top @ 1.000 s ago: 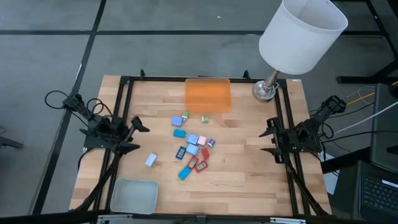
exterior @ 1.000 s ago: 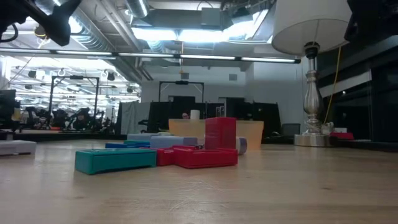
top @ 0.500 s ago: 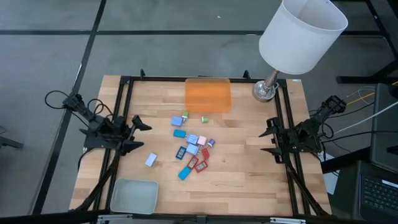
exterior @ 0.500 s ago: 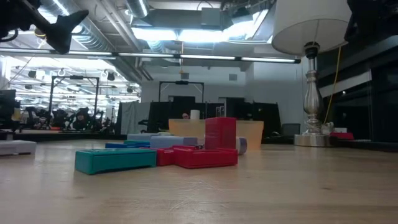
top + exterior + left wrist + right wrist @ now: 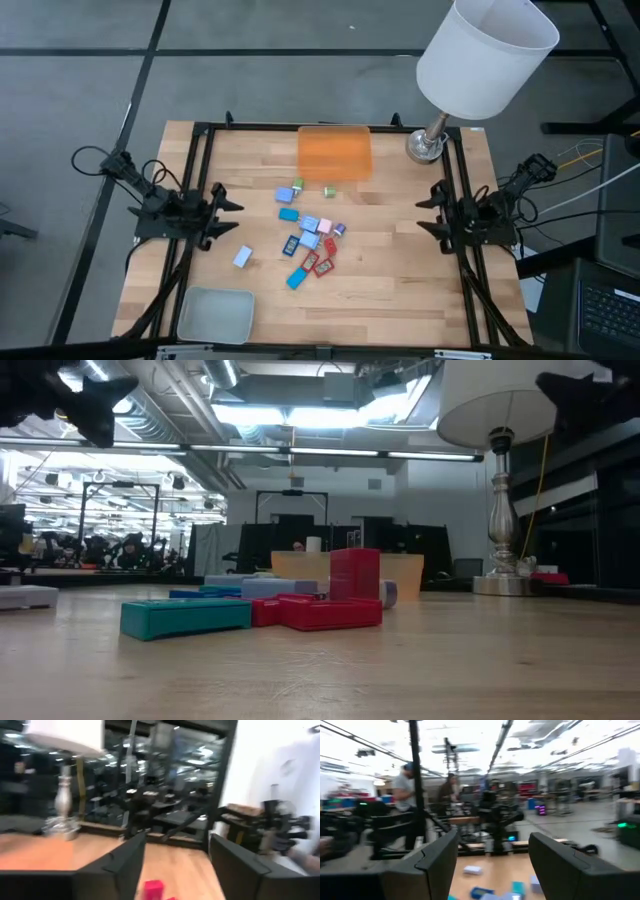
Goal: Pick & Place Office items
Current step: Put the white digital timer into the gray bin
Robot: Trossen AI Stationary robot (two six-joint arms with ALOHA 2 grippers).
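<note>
both arms parked at the worktop [image 5: 400,270] edges, nothing picked yet; judged as the very start, the reach toward the first piece.

left hand [image 5: 222,216] at 9 o'clock of the worktop, raised clear of the wood, fingers [image 5: 125,865] apart with a plain gap between them and nothing inside. right hand [image 5: 428,212] at 3 o'clock, fingers [image 5: 440,855] likewise spread, empty, pointing inward at the pile.

office items [image 5: 308,240] clustered near the worktop's centre: small blue, pink and green blocks toward 12 o'clock of the pile, red flat rectangles [image 5: 324,268] and a blue one at its 6 o'clock side, all close together, some touching. one pale blue block [image 5: 242,258] lying apart at 8 o'clock of the pile, nearest the left hand. seen level across the wood, a teal flat piece [image 5: 185,616] in front, a red piece [image 5: 355,574] standing upright behind.

translucent orange tray [image 5: 335,152] at 12 o'clock edge, apparently empty. pale grey-green tray [image 5: 215,315] at 7 o'clock corner, nothing visible in it. lamp [image 5: 440,140] at 1 o'clock, its shade overhanging that corner.

next move, as a guess: lower the left hand over the lone pale blue block, since it sits free of neighbours; fingers set either side, then closed. crowded pile calls for care, as a wide approach would likely nudge adjoining pieces. which tray is meant for which piece cannot be told.
</note>
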